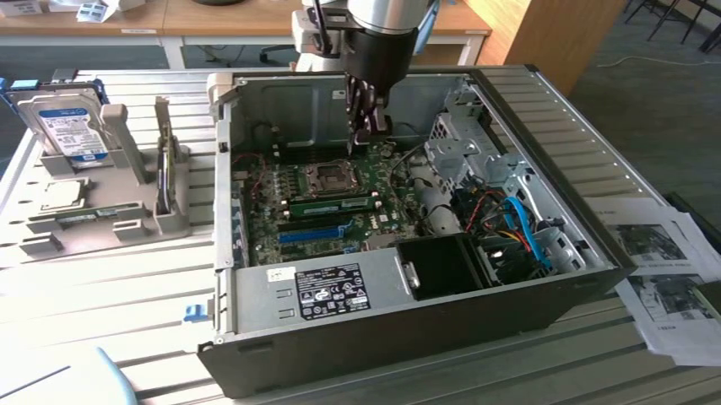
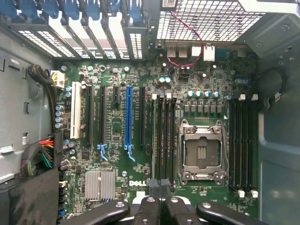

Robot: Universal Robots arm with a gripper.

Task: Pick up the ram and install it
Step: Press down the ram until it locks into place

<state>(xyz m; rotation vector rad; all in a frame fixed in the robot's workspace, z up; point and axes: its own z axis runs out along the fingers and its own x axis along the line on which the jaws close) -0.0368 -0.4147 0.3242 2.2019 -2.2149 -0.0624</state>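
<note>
Hand [image 1: 366, 137] closed, empty, above the motherboard [image 2: 117, 129]; I should press the slotted ram [image 1: 338, 205] straight down, both ends evenly.

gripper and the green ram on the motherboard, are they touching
Apart. The exterior view shows the gripper hanging above the ram, with motherboard visible between them.
</note>
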